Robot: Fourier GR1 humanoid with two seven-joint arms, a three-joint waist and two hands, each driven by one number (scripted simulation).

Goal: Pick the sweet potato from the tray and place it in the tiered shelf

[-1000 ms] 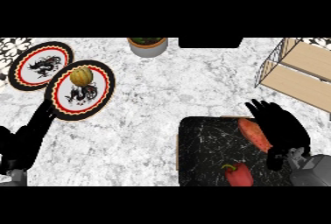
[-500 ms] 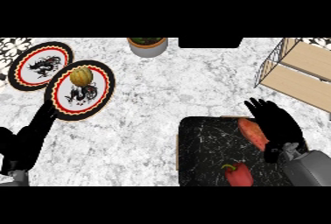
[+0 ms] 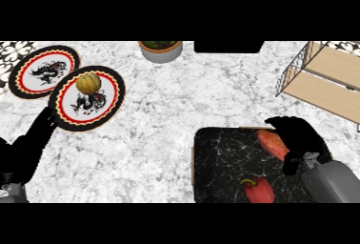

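Presently, the sweet potato (image 3: 271,143) is seen lying on the tray (image 3: 221,167), right hand (image 3: 304,140) curled round it; closure should be completed before lifting toward the tiered shelf (image 3: 327,81). Left hand (image 3: 28,150) rests open, lower left.

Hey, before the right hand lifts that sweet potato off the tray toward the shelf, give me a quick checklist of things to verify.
1. Right hand on the sweet potato: ok, its fingers curl round it.
2. Sweet potato lifted: not ok, it lies on the tray.
3. Red pepper clear of the grasp: ok, it lies apart, nearer the tray's lower edge.
4. Tiered shelf in view: ok, beyond the tray at upper right.
5. Free tier for the drop: cannot tell, the shelf is cut off by the edge.
6. Left hand out of the way: ok, open at the left edge.
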